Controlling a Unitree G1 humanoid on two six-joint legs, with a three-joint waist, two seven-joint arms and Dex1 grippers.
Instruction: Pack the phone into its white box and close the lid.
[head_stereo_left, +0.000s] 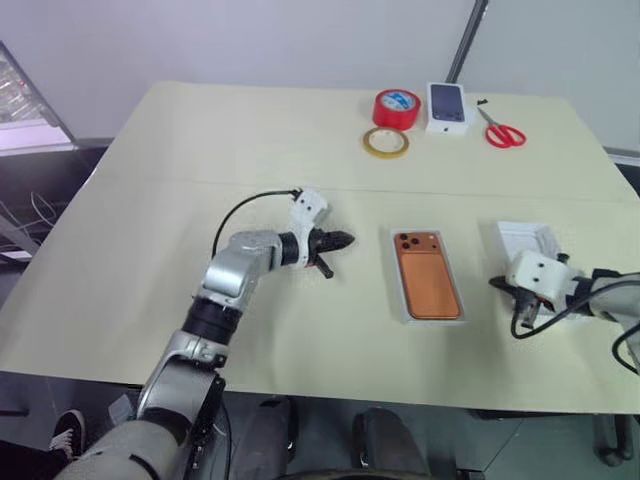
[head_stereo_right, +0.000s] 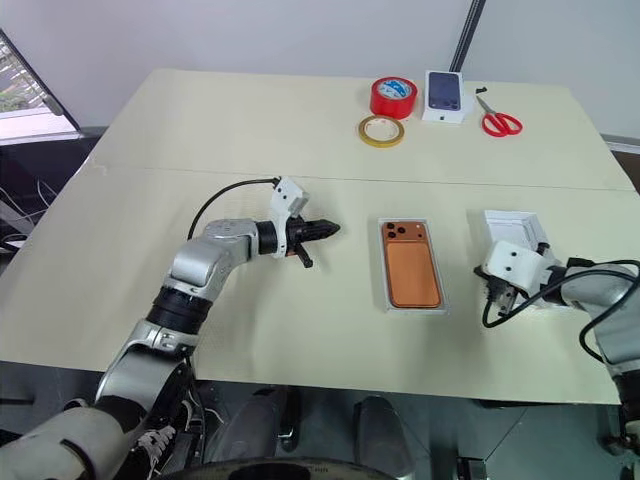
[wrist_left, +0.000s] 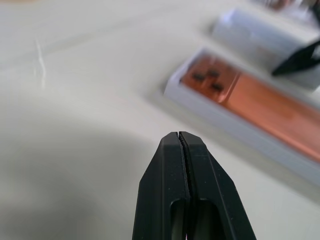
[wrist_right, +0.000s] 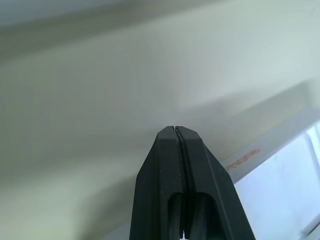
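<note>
The orange phone (head_stereo_left: 428, 280) lies camera side up inside the white box (head_stereo_left: 397, 292) at the middle of the table. My left gripper (head_stereo_left: 345, 240) hangs shut and empty just left of the box, pointing toward it; its fingertips (wrist_left: 179, 136) are pressed together, with the phone (wrist_left: 260, 102) ahead of them. The white lid (head_stereo_left: 525, 240) lies open side up to the right of the box. My right gripper (head_stereo_left: 498, 284) is shut and empty over the lid's near left corner, and its closed tips (wrist_right: 175, 130) sit beside the lid's white surface (wrist_right: 285, 185).
At the table's far side stand a red tape roll (head_stereo_left: 397, 107), a yellow tape ring (head_stereo_left: 385, 142), a small white carton with a phone picture (head_stereo_left: 448, 107) and red scissors (head_stereo_left: 503, 130). The table's front edge (head_stereo_left: 330, 385) runs underneath my left arm.
</note>
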